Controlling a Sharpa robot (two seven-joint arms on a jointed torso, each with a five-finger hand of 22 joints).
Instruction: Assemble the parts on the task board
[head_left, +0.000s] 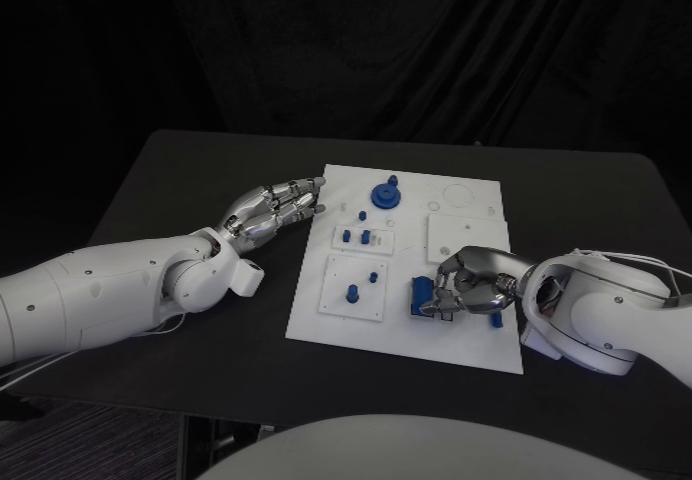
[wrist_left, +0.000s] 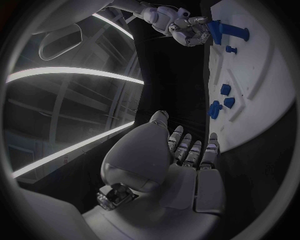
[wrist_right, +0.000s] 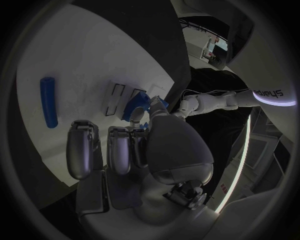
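Observation:
The white task board lies mid-table. My right hand is over its near right part and grips a blue block-shaped part, seen between thumb and fingers as the blue part. A blue rod lies flat on the board beside that hand, seen also as the rod. A blue round knob part stands near the far edge, and small blue pegs sit in the left inserts. My left hand hovers at the board's far left edge, fingers apart, holding nothing.
The black table has free room left of the board and along its near edge. From the left wrist, the board's edge runs just past my fingertips, with small blue parts beyond.

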